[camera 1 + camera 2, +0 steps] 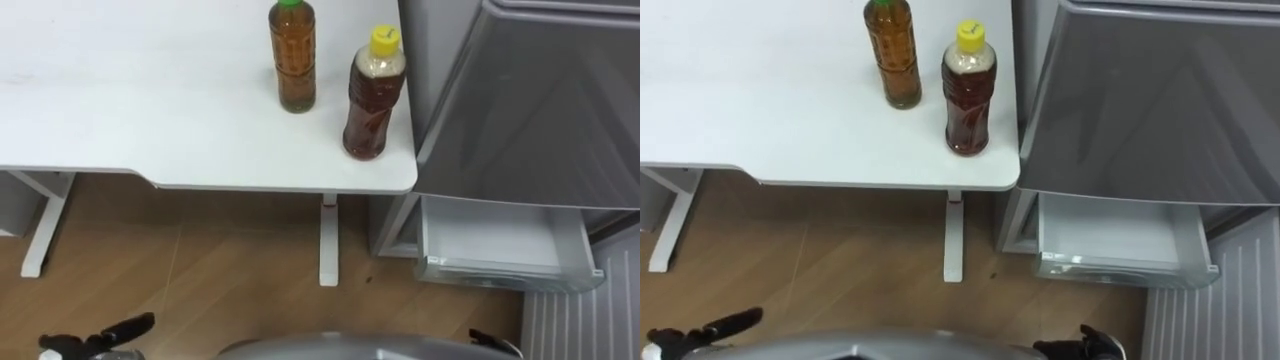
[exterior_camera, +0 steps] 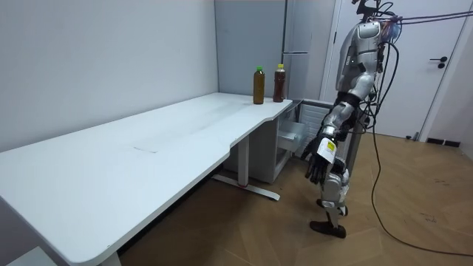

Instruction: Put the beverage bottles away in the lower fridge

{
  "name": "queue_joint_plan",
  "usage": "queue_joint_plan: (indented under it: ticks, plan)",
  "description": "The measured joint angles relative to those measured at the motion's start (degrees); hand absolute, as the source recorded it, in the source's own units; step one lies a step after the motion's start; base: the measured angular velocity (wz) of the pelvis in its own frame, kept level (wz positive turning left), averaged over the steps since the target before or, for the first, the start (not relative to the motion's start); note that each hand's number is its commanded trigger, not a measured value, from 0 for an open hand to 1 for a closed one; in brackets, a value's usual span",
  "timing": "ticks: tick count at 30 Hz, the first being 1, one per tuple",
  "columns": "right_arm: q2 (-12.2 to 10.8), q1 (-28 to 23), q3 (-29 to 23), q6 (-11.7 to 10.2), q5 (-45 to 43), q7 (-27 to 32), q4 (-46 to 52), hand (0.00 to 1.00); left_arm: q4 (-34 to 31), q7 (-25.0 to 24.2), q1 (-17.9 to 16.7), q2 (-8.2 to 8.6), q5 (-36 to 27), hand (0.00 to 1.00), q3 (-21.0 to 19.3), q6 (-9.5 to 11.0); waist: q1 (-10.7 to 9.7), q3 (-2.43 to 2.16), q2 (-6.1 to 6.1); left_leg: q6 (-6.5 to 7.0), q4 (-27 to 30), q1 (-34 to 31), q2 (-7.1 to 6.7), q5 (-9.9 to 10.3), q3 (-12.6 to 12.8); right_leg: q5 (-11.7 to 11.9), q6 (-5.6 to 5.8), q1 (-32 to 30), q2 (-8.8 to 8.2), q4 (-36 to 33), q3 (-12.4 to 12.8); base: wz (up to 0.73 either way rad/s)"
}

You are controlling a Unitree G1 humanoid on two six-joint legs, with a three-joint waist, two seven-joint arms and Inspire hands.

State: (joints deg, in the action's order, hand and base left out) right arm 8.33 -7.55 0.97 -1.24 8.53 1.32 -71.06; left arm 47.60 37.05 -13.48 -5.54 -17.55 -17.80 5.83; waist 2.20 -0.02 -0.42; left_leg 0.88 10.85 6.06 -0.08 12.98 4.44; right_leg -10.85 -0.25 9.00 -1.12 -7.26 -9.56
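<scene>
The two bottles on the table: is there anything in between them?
No. Just bare white table lies between the green-capped bottle and the yellow-capped bottle, as the left eye view shows; they stand apart.

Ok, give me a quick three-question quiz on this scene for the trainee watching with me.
1. True or false: the lower fridge drawer is pulled out.
2. Of the green-capped bottle and the yellow-capped bottle, which stands nearer the fridge? A) green-capped B) yellow-capped C) both equally near
3. Fill in: both bottles stand upright on the white ____.
Key: 1 true; 2 B; 3 table.
</scene>
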Motion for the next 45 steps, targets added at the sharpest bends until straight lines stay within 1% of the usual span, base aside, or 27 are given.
queue_joint_plan:
  ticks: [1,2,3,6,7,10,11,13,15,16,17,19,21,22,25,26,28,32,34,37,38,39,40,41,42,43,45]
  plan:
    - [-0.01,-0.09,0.11,-0.05,0.02,0.16,0.01,0.0,-1.85,1.68,-0.12,0.0,-0.93,0.0,-0.02,0.86,0.45,-0.1,0.13,0.0,0.03,0.13,0.0,0.0,0.0,0.0,0.0,-0.04,0.0,-0.02,0.0,0.0]
    - [-0.01,-0.21,0.15,-0.05,0.01,0.28,0.01,0.0,-2.96,2.62,-0.11,0.0,-1.02,0.0,-0.05,1.17,0.78,-0.19,0.17,0.0,0.08,0.23,0.0,0.0,0.0,0.0,0.0,-0.07,0.0,-0.02,-0.01,0.0]
    - [-0.01,-0.45,0.19,-0.05,-0.06,0.6,0.01,0.0,-5.01,4.48,0.01,0.0,-0.98,0.0,-0.06,2.35,1.35,-0.23,0.0,0.0,0.07,0.29,0.0,0.0,-0.01,0.0,0.0,-0.08,-0.01,-0.06,-0.03,0.0]
    - [0.0,-0.32,0.17,-0.37,-1.38,1.18,0.02,0.0,-8.46,8.03,0.18,-0.06,-0.86,0.0,-0.08,4.83,1.67,-0.27,-0.03,0.01,0.1,0.31,-0.06,0.0,-0.23,0.0,0.0,-0.12,-0.03,-0.2,-0.02,0.0]
    - [-0.01,-0.34,0.17,-0.51,-1.58,1.24,0.02,0.0,-9.07,8.55,0.2,-0.07,-0.81,0.0,-0.08,5.14,1.68,-0.27,-0.03,0.01,0.13,0.3,-0.12,0.0,-0.52,0.0,0.0,-0.11,-0.05,-0.25,-0.08,0.05]
    - [-0.05,-0.32,0.33,-0.69,-2.53,1.66,0.03,0.0,-14.32,11.22,0.18,-0.09,-0.98,0.0,-0.12,5.76,1.94,-0.28,-0.05,0.1,0.43,0.14,-0.56,0.02,-3.02,0.0,0.0,-0.11,-0.03,-0.34,-0.2,0.03]
    - [-0.05,-0.39,0.35,-0.71,-2.54,1.64,0.04,0.0,-17.64,12.3,0.13,-0.09,-0.99,0.0,-0.08,5.96,2.27,-0.29,-0.09,0.11,0.45,0.18,-0.63,0.02,-3.54,0.0,0.0,-0.11,0.01,-0.37,-0.18,0.0]
    - [-0.07,-0.37,0.24,-0.86,-2.76,1.61,0.05,0.0,-23.35,14.01,0.27,-0.41,-0.8,0.0,-0.11,7.96,2.43,-0.28,-0.15,0.12,0.46,0.06,-0.81,0.02,-4.71,0.0,0.0,-0.08,0.0,-0.36,-0.64,0.06]
    - [-0.12,-0.64,-0.08,-1.42,-3.39,1.62,0.04,0.0,-27.39,14.55,0.21,-0.68,0.05,0.0,-0.96,8.56,2.75,-0.3,-0.13,0.12,0.41,0.06,-0.78,0.01,-4.86,0.0,-0.01,-0.19,0.05,-0.36,-0.66,0.0]
    - [-0.11,-0.77,-0.13,-1.46,-4.31,1.65,0.07,0.0,-30.48,15.12,0.16,-0.7,0.36,0.0,-2.06,8.61,2.75,-0.32,-0.12,0.12,0.44,0.05,-0.79,0.01,-5.09,-0.02,-0.03,-0.18,0.08,-0.36,-0.78,0.0]
    - [-0.11,-0.87,-0.13,-1.53,-4.54,1.67,0.07,0.0,-32.17,15.44,0.15,-0.69,0.35,0.0,-2.52,8.63,2.84,-0.32,-0.14,0.12,0.46,0.05,-0.78,0.01,-5.19,-0.02,-0.04,-0.16,0.09,-0.36,-0.82,0.0]
    - [-0.09,-0.96,-0.09,-1.75,-4.52,1.67,0.05,0.0,-37.78,16.51,0.1,-0.69,0.3,0.0,-3.43,8.66,2.97,-0.33,-0.12,0.12,0.57,0.04,-0.78,0.01,-5.3,-0.02,-0.04,-0.16,0.09,-0.37,-0.89,0.0]
    - [-0.09,-0.67,-0.05,-1.87,-4.5,1.6,-0.01,0.0,-43.34,16.81,0.26,-0.98,0.33,0.0,-3.73,9.83,2.93,-0.36,-0.04,0.13,0.7,0.07,-0.9,0.01,-5.79,-0.01,-0.04,0.03,0.03,-0.4,-1.29,0.05]
    - [-0.09,-0.68,-0.06,-1.9,-4.5,1.55,-0.02,0.0,-44.38,16.57,0.31,-1.0,0.35,0.0,-3.78,9.95,2.78,-0.36,-0.02,0.13,0.75,0.08,-0.97,0.0,-6.11,-0.01,-0.04,0.1,0.0,-0.4,-1.4,0.07]
    - [-0.08,-0.87,-0.18,-1.99,-4.63,1.07,-0.03,0.0,-51.3,15.19,0.25,-0.95,0.66,0.0,-3.83,9.73,2.64,-0.31,0.01,0.13,0.92,-0.51,-1.15,0.0,-6.97,-0.02,-0.04,0.06,-0.04,-0.3,-1.85,0.07]
    - [-0.08,-0.99,-0.37,-2.01,-4.7,1.07,-0.01,0.0,-52.51,14.95,0.3,-0.96,1.57,0.0,-3.9,9.6,2.63,-0.32,0.03,0.13,0.93,-0.54,-1.19,0.0,-7.01,-0.02,-0.04,0.06,-0.06,-0.29,-1.93,0.08]
    - [-0.09,-1.07,-1.01,-2.08,-4.68,1.03,-0.06,0.0,-57.63,14.3,0.38,-0.96,6.21,0.0,-3.95,9.6,2.26,-0.29,0.21,0.18,0.97,-0.45,-1.29,-0.02,-7.06,-0.02,-0.03,0.07,-0.14,-0.28,-2.15,0.05]
    - [0.19,-1.19,-1.12,-3.13,-4.55,1.04,-0.33,0.0,-62.12,12.4,0.74,-1.06,13.11,0.0,-3.85,9.65,1.36,-0.21,0.67,0.28,0.98,-0.39,-1.4,-0.08,-7.16,-0.03,-0.02,0.16,-0.22,-0.28,-2.14,0.0]
    - [0.21,-1.46,-0.94,-3.29,-4.34,1.02,-0.24,0.0,-64.14,11.11,0.77,-1.09,14.78,0.0,-3.34,9.62,1.09,-0.22,0.76,0.31,0.92,-0.35,-1.42,-0.1,-7.4,-0.04,-0.01,0.1,-0.25,-0.3,-2.09,0.0]
    - [0.21,-0.88,-0.58,-3.33,-4.58,0.46,-0.87,0.0,-67.09,7.66,1.96,-1.27,18.9,0.0,-0.15,9.43,0.87,0.13,0.44,0.33,0.77,-0.67,-1.58,-0.11,-8.12,-0.09,0.05,-0.02,-0.26,-0.13,-2.21,0.02]
    - [0.22,-0.61,-0.48,-3.33,-4.58,0.39,-1.2,0.0,-67.16,7.08,2.23,-1.47,19.79,0.0,0.57,9.36,0.73,0.14,0.4,0.34,0.77,-0.83,-1.61,-0.11,-8.24,-0.1,0.06,-0.01,-0.24,0.05,-2.24,0.11]
    - [0.21,-0.1,-0.19,-3.33,-4.59,0.27,-2.04,0.0,-67.22,5.8,2.86,-1.98,20.64,0.0,2.47,9.1,0.09,0.17,0.23,0.36,0.81,-1.01,-1.69,-0.12,-8.32,-0.07,0.09,0.0,-0.21,0.55,-2.23,0.16]
    - [0.19,0.31,-0.03,-3.25,-4.61,0.02,-1.98,0.0,-67.24,3.98,3.33,-2.05,20.8,0.0,3.98,8.75,-0.57,0.2,0.23,0.45,0.86,-1.62,-1.72,-0.2,-8.35,-0.04,0.11,-0.22,-0.25,0.54,-2.47,0.14]
    - [0.19,0.56,-0.03,-3.28,-4.59,-0.14,-1.86,0.0,-67.24,2.88,3.56,-2.02,21.02,0.0,4.92,8.29,-0.54,0.17,0.29,0.45,0.88,-1.77,-1.71,-0.2,-8.33,-0.03,0.1,-0.28,-0.25,0.52,-2.6,0.05]
    - [0.18,0.82,-0.02,-3.24,-4.57,-0.32,-1.87,0.0,-67.24,0.24,3.94,-1.93,21.05,0.0,6.36,7.59,-0.57,0.14,0.25,0.45,0.91,-1.91,-1.69,-0.2,-8.29,-0.03,0.1,-0.36,-0.26,0.52,-2.69,0.0]
    - [0.18,0.9,0.01,-3.24,-4.56,-0.45,-1.87,0.0,-67.24,-1.08,4.19,-1.93,21.05,0.0,7.15,7.28,-0.7,0.11,0.18,0.45,0.91,-1.97,-1.68,-0.2,-8.29,-0.03,0.09,-0.37,-0.27,0.51,-2.7,0.0]
    - [0.21,1.36,0.21,-3.32,-4.58,-0.92,-1.86,0.0,-68.31,-5.6,4.69,-1.94,20.04,0.0,10.01,6.49,-1.23,0.04,0.09,0.45,1.06,-2.48,-1.69,-0.22,-8.32,-0.02,0.09,-0.86,-0.38,0.39,-3.05,0.0]
